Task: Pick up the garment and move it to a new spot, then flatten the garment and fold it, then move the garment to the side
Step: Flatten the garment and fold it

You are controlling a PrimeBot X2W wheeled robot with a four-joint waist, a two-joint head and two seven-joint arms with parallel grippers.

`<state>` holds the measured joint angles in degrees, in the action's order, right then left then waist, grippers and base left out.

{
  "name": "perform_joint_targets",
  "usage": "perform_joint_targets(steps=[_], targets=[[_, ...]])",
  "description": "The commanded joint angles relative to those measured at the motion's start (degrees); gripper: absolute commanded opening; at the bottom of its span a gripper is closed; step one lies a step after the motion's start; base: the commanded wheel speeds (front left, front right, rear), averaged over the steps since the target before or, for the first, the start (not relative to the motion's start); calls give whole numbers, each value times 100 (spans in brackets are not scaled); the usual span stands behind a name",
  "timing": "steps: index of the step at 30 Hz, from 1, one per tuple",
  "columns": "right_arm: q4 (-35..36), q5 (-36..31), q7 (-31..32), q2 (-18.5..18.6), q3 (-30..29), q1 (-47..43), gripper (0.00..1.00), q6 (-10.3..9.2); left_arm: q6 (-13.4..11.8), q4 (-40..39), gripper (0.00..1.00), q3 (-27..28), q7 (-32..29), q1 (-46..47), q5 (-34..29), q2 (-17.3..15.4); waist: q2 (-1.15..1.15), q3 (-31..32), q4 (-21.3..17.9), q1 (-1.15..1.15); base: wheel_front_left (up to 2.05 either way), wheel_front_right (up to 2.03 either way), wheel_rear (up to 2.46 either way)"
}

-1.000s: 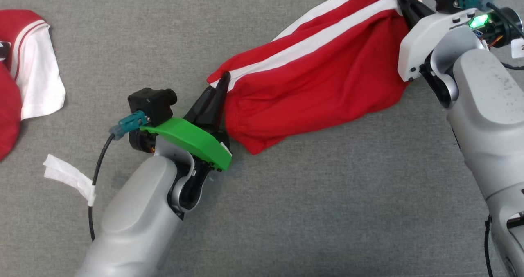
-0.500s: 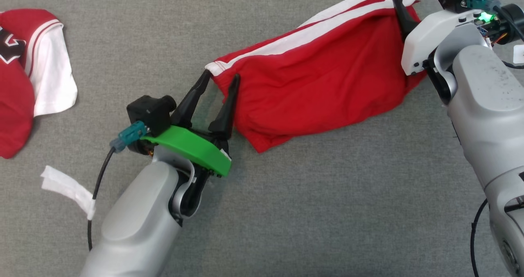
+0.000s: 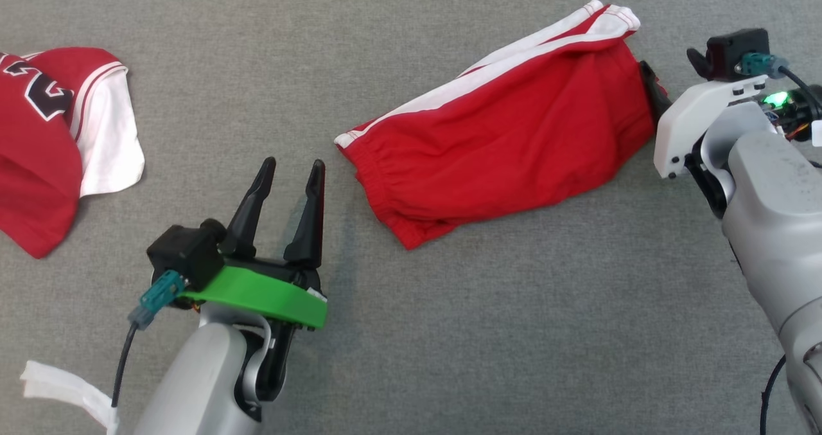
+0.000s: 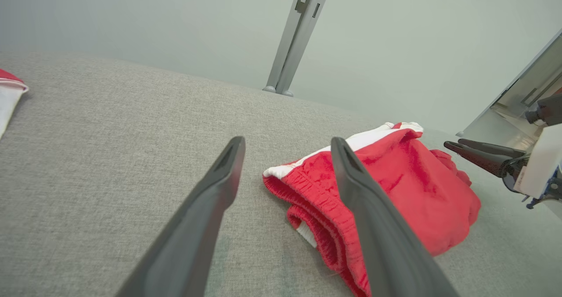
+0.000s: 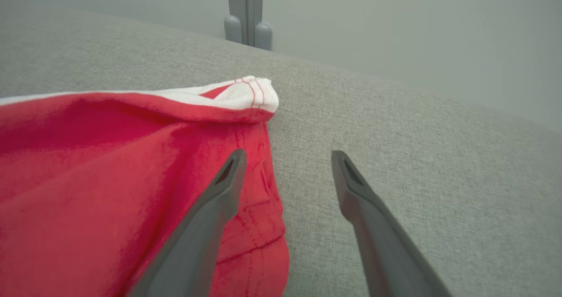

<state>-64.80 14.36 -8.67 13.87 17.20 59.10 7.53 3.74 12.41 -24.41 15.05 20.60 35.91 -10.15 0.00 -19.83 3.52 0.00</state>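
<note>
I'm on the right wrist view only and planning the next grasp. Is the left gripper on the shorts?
Observer: No. The left gripper is open and apart from the shorts, over bare table just left of them.
Operator: Which end of the shorts faces it?
Observer: The waistband, doubled over in two layers.
Operator: Anything else on the table?
Observer: A red jersey lies at the far left, well apart from the shorts.
</note>
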Motion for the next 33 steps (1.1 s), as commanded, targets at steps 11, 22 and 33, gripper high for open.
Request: perform_joint_targets(steps=[11, 22, 33], targets=[[-426, 572, 431, -44, 162, -365, 82, -8, 137, -27, 100, 672, 17, -684, -242, 309, 0, 42, 218, 0, 0, 0, 0], [-218, 1068, -32, -231, 320, -464, 0, -7, 261, 67, 100, 1044, 17, -900, -493, 489, 0, 328, 15, 0, 0, 0, 0], [230, 1628, -518, -48, 304, -1068, 0, -7, 322, 182, 100, 1286, 18, -1161, -625, 562, 0, 788, -555, 0, 0, 0, 0]])
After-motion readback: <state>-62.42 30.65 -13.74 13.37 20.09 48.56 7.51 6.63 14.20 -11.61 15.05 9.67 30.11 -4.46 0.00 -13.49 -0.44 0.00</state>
